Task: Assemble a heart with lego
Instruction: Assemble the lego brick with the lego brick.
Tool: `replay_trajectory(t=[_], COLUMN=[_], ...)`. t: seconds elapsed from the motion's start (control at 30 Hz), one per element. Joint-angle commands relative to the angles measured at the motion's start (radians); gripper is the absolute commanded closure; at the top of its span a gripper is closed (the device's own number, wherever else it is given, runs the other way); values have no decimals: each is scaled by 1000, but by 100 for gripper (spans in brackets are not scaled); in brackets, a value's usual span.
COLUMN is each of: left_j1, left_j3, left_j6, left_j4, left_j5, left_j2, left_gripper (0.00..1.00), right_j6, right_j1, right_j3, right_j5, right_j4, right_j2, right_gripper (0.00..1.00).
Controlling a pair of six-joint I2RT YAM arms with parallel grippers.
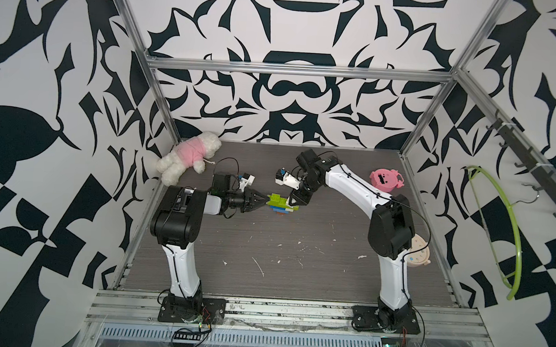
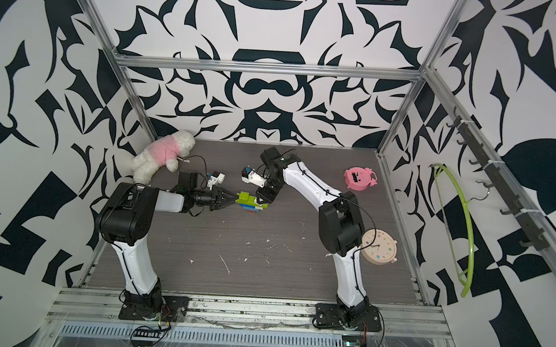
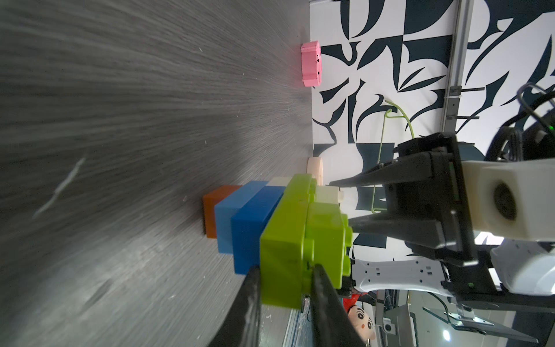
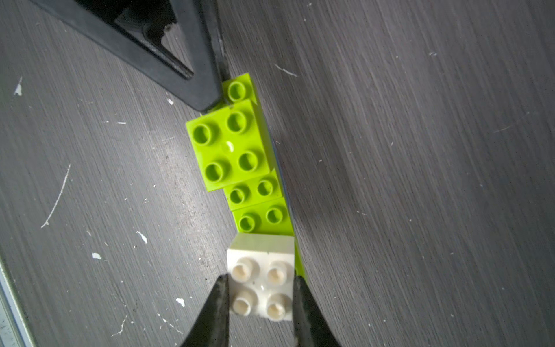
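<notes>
The heart (image 1: 283,205), a stepped cluster of joined plastic bricks, stands near the middle of the dark grey wood-grain table (image 1: 265,253). It is somewhat closer to the far edge than to the near one, directly between the two arms' tools. The left wrist view shows its layers. An orange-brown brick (image 3: 209,216) at the bottom touches the table, followed by a light blue layer (image 3: 228,222), a darker blue layer (image 3: 249,237) and a long lime-green layer (image 3: 282,246). On top of that layer sit a lime-green four-stud square brick (image 4: 228,144) at the end facing the left arm and a white square brick (image 4: 260,270) with four studs at the end facing the right arm. Four lime-green studs lie bare between them.

The left gripper (image 1: 266,201) lies level with the table and is clamped narrowly on the overhanging end of the long lime-green layer. One of its black fingers (image 3: 247,306) is on the underside and the other is on the studded top. The right gripper (image 4: 260,282) points down from above, and its fingers touch two opposite sides of the white square brick, holding it.

A white plush toy in a pink shirt (image 1: 188,157) lies in the table's far left corner. A pink round pig-faced toy (image 1: 385,180) lies near the far right corner. A peach round clock (image 2: 379,246) lies beside the right edge.
</notes>
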Motion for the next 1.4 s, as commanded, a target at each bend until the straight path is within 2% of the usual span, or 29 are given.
replay_trajectory(t=[0.0, 0.23, 0.47, 0.77, 1.37], left_j1=[10, 13, 16, 19, 21], left_j3=[10, 49, 72, 118, 194], left_j6=[51, 100, 125, 146, 193], left_j4=[-78, -153, -188, -218, -300], left_j5=[-53, -64, -78, -84, -86], left_j2=[46, 56, 70, 101, 134], left_gripper=[74, 74, 74, 74, 74], right_j6=[-23, -39, -57, -55, -68], right_j1=[1, -3, -9, -28, -30], right_j3=[72, 124, 205, 196, 292], right_j5=[-12, -5, -48, -97, -43], right_j4=[-19, -63, -156, -170, -243], right_j2=[4, 46, 99, 76, 176], right_gripper=[80, 80, 80, 81, 81])
